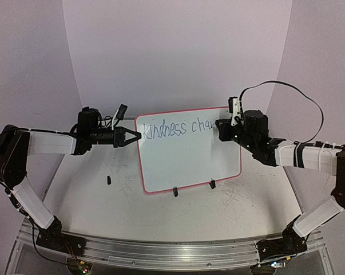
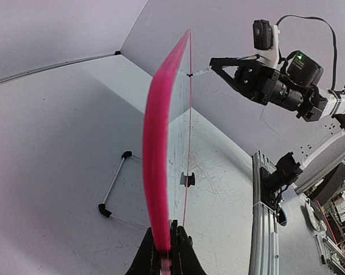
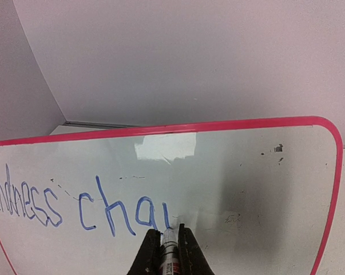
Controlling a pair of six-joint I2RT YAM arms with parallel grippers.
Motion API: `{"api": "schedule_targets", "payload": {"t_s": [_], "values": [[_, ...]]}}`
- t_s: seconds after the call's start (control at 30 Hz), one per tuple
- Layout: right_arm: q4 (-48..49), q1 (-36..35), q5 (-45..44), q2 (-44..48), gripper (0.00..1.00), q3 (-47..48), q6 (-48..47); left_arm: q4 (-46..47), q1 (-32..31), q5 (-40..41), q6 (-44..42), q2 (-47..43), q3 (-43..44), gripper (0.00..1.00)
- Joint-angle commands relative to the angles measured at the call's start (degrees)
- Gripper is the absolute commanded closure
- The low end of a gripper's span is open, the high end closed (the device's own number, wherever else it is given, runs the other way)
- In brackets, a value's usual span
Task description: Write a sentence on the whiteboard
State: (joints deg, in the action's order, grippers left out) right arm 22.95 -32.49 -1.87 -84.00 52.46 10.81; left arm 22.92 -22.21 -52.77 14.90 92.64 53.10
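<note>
So, the whiteboard (image 1: 189,160) stands tilted on its two black feet (image 1: 175,192). The left gripper (image 2: 163,243) is clamped on its left edge, I'd guess to brace it against the pen's push. The right gripper (image 3: 167,232) is squeezed tight around the marker (image 3: 170,252), tip touching the whiteboard's upper right, right where the next letter goes. The sentence (image 3: 75,203) reads "Kindness cha" plus a half-made stroke, thin blue and a bit wobbly, along the whiteboard's top. Pink frame, glossy face, a few dark specks (image 3: 275,150) near its upper right corner.
</note>
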Motion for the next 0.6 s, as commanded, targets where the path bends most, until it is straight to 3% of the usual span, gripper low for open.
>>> {"api": "schedule_targets", "payload": {"t_s": [0.0, 0.57], "values": [[0.9, 0.4, -0.6, -1.3, 1.00, 4.3, 0.1, 1.1, -1.3, 0.6, -5.2, -0.2, 0.2, 1.00], [1.6, 0.6, -6.3, -1.5, 1.00, 4.6, 1.2, 1.1, -1.3, 0.3, -5.2, -0.1, 0.3, 1.00]]}}
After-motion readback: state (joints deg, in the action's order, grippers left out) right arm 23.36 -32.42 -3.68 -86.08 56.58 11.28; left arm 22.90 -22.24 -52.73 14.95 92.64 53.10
